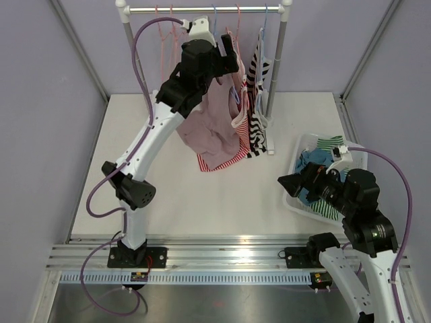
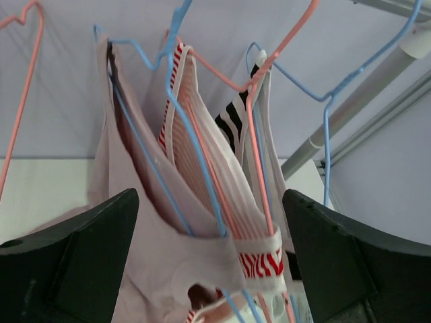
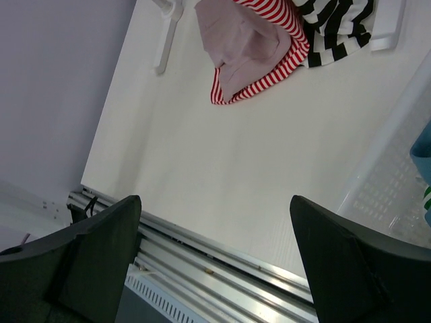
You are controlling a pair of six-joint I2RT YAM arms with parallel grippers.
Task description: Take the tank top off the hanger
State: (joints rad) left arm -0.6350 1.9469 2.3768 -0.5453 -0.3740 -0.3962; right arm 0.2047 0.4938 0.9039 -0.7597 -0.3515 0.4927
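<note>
A pale pink tank top [image 1: 209, 124] hangs on a blue hanger [image 2: 145, 155] from the rack rail [image 1: 202, 9]. Beside it hang a red-striped top [image 1: 222, 160] on a pink hanger [image 2: 256, 134] and a black-striped top [image 1: 257, 128]. My left gripper [image 1: 227, 50] is raised to the hangers' shoulders, open and empty. In the left wrist view [image 2: 210, 202] its jaws stand on either side of the pink top's strap [image 2: 135, 222] and the red-striped strap [image 2: 195, 134], holding neither. My right gripper [image 1: 288, 183] is open and empty, high over the table [image 3: 215, 202].
A white basket [image 1: 296, 198] holding blue and green-striped clothes stands at the right, next to my right gripper. Several empty pink hangers [image 1: 165, 40] hang on the left of the rail. The rack's right post [image 1: 277, 67] stands behind the striped tops.
</note>
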